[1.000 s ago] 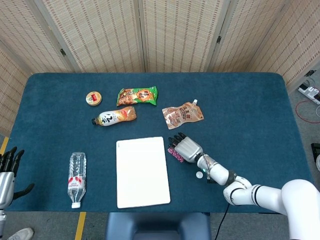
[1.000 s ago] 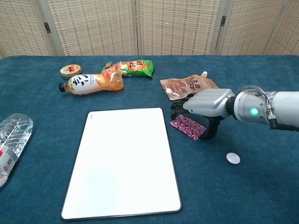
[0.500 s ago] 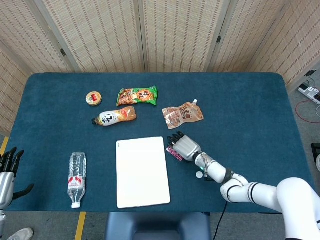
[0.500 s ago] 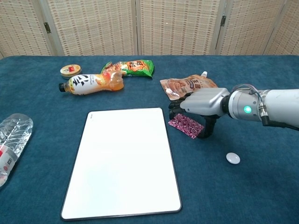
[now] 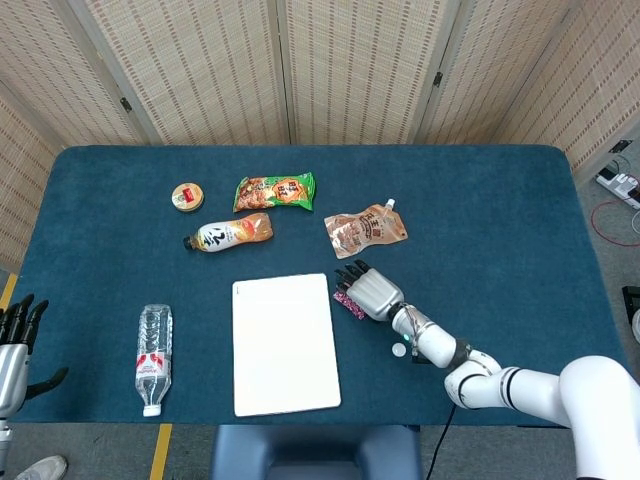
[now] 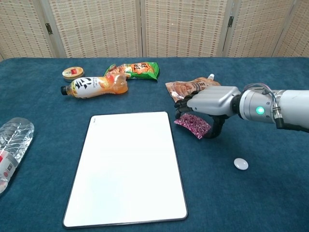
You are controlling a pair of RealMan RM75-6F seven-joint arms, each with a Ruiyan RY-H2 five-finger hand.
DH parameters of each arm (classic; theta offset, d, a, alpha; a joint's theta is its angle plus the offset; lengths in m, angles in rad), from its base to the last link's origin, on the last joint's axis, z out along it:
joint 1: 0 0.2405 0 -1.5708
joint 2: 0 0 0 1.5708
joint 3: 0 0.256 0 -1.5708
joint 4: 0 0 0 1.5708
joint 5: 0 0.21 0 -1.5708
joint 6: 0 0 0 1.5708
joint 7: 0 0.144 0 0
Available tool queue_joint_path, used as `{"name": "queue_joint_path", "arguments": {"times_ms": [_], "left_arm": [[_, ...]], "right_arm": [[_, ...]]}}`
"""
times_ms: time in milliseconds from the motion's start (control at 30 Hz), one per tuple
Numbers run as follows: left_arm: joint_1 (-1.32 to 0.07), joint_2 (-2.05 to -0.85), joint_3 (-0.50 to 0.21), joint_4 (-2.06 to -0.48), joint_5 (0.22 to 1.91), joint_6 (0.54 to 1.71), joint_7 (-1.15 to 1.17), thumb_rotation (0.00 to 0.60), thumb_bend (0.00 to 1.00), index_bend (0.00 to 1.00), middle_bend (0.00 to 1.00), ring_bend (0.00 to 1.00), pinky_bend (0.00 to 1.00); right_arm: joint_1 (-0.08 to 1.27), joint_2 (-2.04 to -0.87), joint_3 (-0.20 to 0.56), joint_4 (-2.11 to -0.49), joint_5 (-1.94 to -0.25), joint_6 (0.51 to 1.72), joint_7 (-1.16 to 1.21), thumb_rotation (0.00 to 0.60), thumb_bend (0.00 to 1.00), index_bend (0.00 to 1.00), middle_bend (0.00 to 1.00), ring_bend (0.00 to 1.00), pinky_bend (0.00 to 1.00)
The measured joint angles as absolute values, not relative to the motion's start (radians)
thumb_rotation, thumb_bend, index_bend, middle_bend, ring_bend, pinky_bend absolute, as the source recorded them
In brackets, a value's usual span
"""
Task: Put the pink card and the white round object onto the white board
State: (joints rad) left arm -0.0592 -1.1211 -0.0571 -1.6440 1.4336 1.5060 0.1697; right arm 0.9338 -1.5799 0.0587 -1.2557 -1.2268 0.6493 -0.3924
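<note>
The pink patterned card [image 6: 193,126] is just right of the white board [image 6: 128,166], raised a little off the blue table. My right hand [image 6: 207,104] arches over it, fingers on its left end and thumb at its right end, pinching it. In the head view the same hand [image 5: 368,292] covers most of the card [image 5: 350,304] beside the board [image 5: 284,343]. The white round object [image 6: 240,164] lies on the cloth to the lower right, apart from the hand; its spot in the head view [image 5: 399,350] is beside my forearm. My left hand [image 5: 15,340] hovers over the table's front left corner, fingers apart, holding nothing.
A brown pouch [image 6: 195,88] lies just behind my right hand. Further back left are an orange drink bottle [image 6: 94,86], a green snack pack [image 6: 135,70] and a small round tin [image 6: 73,73]. A clear water bottle [image 5: 153,357] lies left of the board.
My right hand has closed around the pink card and risen slightly, and the card has come up with it. The round object and my left hand have not moved.
</note>
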Motion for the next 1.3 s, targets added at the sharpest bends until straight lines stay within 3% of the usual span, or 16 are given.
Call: {"name": "queue_joint_path", "arguments": {"times_ms": [300,533,600,733,867,1100,1300], "left_arm": [[-0.060,-1.121,-0.056,-1.647,1.440,1.510,0.171,0.600,0.21,0.07,0.00,0.06,0.00],[-0.054,-1.113,-0.055,-1.650,1.445,1.519,0.168,0.600,0.21,0.07,0.00,0.06,0.00],[-0.051,-1.112,-0.055,-1.650,1.444,1.522,0.166,0.600,0.21,0.07,0.00,0.06,0.00],[-0.047,-1.112,-0.052,-1.647,1.446,1.526,0.160,0.600,0.21,0.07,0.00,0.06,0.00],[-0.043,-1.113,-0.050,-1.640,1.443,1.527,0.154,0.600,0.21,0.07,0.00,0.06,0.00],[-0.044,-1.115,-0.050,-1.634,1.454,1.529,0.145,0.600,0.21,0.07,0.00,0.06,0.00],[-0.052,-1.118,-0.051,-1.640,1.465,1.526,0.152,0.600,0.21,0.07,0.00,0.06,0.00]], "right_arm": [[0.948,-1.540,0.079,-1.393,-1.268,0.696,-0.411,0.600,0.33,0.30,0.08,0.00,0.00],[1.001,-1.595,0.102,-1.398,-1.241,0.660,-0.447,0.600,0.33,0.28,0.08,0.00,0.00],[1.020,-1.614,0.112,-1.385,-1.217,0.646,-0.461,0.600,0.33,0.24,0.08,0.00,0.00],[1.047,-1.638,0.120,-1.367,-1.170,0.625,-0.493,0.600,0.33,0.07,0.07,0.00,0.00],[1.053,-1.637,0.114,-1.374,-1.142,0.632,-0.520,0.600,0.33,0.00,0.07,0.00,0.00],[1.004,-1.540,0.085,-1.486,-1.169,0.715,-0.513,0.600,0.33,0.00,0.07,0.00,0.00],[0.894,-1.394,0.025,-1.616,-1.259,0.850,-0.461,0.600,0.33,0.13,0.10,0.00,0.00]]}}
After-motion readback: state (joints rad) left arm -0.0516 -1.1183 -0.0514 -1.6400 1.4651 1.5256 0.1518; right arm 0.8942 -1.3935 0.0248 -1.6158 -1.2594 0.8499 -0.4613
